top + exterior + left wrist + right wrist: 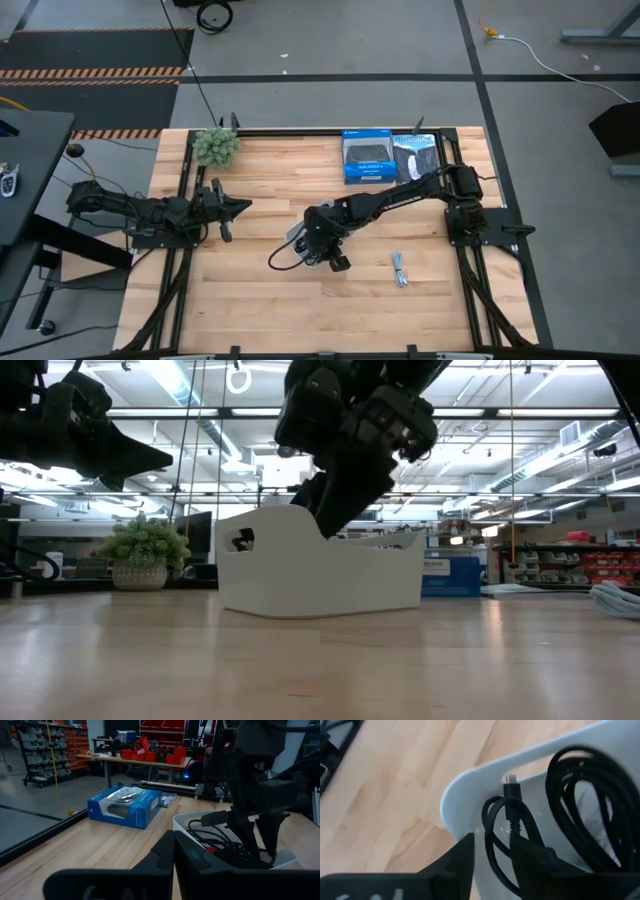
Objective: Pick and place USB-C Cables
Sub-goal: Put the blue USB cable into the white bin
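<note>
The right end effector (322,243) reaches down into the white tray (300,575) mid-table, fingers open around a black cable (512,827) coiled inside. A pale blue-grey cable (400,270) lies on the table (250,310), right of it. The left end effector (232,209) waits, fingers closed, at the left.

Black cables (580,805) lie coiled in the white tray (470,785); a pale cable (400,270) lies on the table.

Wooden table (250,300), white tray (300,575), blue box (367,157), plant (216,146)

Workshop, parts-bin shelves (47,757), red bins (155,752), ceiling strip lights (180,385)
</note>
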Controlling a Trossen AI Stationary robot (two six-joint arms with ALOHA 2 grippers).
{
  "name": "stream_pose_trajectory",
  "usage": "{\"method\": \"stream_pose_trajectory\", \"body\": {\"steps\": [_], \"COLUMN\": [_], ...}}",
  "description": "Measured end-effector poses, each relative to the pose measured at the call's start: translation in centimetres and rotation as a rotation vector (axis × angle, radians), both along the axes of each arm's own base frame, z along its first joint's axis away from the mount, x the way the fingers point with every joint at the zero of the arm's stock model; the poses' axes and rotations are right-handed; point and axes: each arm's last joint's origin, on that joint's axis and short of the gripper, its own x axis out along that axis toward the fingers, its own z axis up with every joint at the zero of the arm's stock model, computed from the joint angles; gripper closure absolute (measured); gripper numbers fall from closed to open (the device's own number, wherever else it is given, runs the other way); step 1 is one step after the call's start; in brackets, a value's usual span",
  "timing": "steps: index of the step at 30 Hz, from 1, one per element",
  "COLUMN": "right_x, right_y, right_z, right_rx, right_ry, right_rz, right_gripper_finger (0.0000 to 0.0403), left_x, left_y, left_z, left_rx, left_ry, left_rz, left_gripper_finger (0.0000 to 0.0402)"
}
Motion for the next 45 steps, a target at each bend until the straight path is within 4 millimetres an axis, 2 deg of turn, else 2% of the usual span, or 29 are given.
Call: {"method": "stream_pose_trajectory", "body": {"steps": [4, 11, 15, 18, 26, 31, 37, 42, 45], "right_x": [0.6, 1.4, 1.0, 0.0, -2.8, -3.9, -5.2, -8.2, -10.3], "right_y": [0.0, 0.1, 0.0, -0.3, -0.6, 0.3, 2.1, 2.6, 2.3], "right_z": [1.5, 5.1, 7.0, 7.7, 7.7, 7.6, 8.3, 8.7, 7.7], "right_rx": [0.037, 0.031, -0.023, -0.077, -0.120, -0.137, -0.152, -0.170, -0.116], "right_ry": [-0.013, -0.026, 0.046, 0.164, 0.500, 0.626, 0.630, 0.560, 0.529], "right_rz": [0.002, 0.035, 0.026, -0.018, -0.127, -0.163, -0.165, -0.235, -0.350], "right_gripper_finger": [0.0258, 0.0258, 0.0259, 0.0259, 0.0260, 0.0260, 0.0260, 0.0260, 0.0260], "left_x": [0.0, 0.0, 0.0, 0.0, 0.0, 0.0, 0.0, 0.0, 0.0], "left_y": [0.0, 0.0, 0.0, 0.0, 0.0, 0.0, 0.0, 0.0, 0.0], "left_z": [0.0, 0.0, 0.0, 0.0, 0.0, 0.0, 0.0, 0.0, 0.0], "left_rx": [0.000, 0.000, 0.000, 0.000, 0.000, -0.001, 0.000, 0.000, 0.000], "left_ry": [0.000, 0.000, 0.000, -0.001, 0.000, 0.000, -0.001, -0.001, 0.000], "left_rz": [0.000, 0.000, 0.000, -0.001, 0.000, 0.000, 0.000, 0.000, 0.000], "left_gripper_finger": [0.0390, 0.0390, 0.0390, 0.0390, 0.0390, 0.0390, 0.0390, 0.0390, 0.0390]}}
